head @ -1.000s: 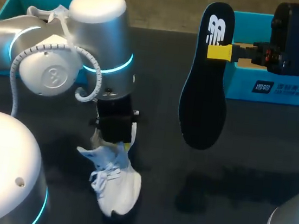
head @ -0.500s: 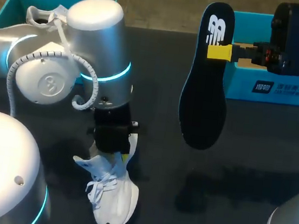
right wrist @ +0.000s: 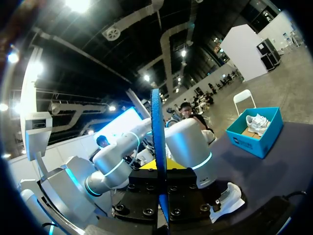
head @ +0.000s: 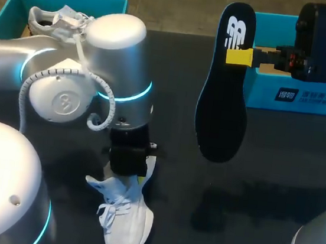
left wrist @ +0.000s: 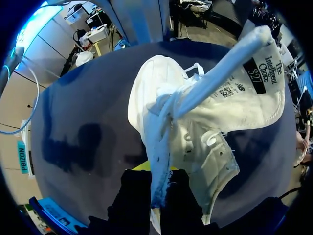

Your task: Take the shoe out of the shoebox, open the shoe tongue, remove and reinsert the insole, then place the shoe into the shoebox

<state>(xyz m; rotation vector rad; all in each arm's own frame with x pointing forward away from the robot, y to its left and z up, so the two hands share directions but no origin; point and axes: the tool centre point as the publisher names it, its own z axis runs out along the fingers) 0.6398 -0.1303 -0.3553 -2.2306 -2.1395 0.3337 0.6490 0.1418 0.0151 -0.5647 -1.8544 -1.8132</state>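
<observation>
Pinching the white shoe by the fabric of its upper in the left gripper, fingers pressed onto it from both sides, shoe resting on the dark table and stretching ahead of the fingers. Clamping the dark insole edge-on in the right gripper, raised off the table, teal box just behind that gripper.

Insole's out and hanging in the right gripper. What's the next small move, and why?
Probably let go of the upper with the left gripper and shift that gripper to the opening of the shoe, keeping the insole still. The right gripper holds it in the air, well apart from the shoe, which the left gripper grips by its upper on the table.
</observation>
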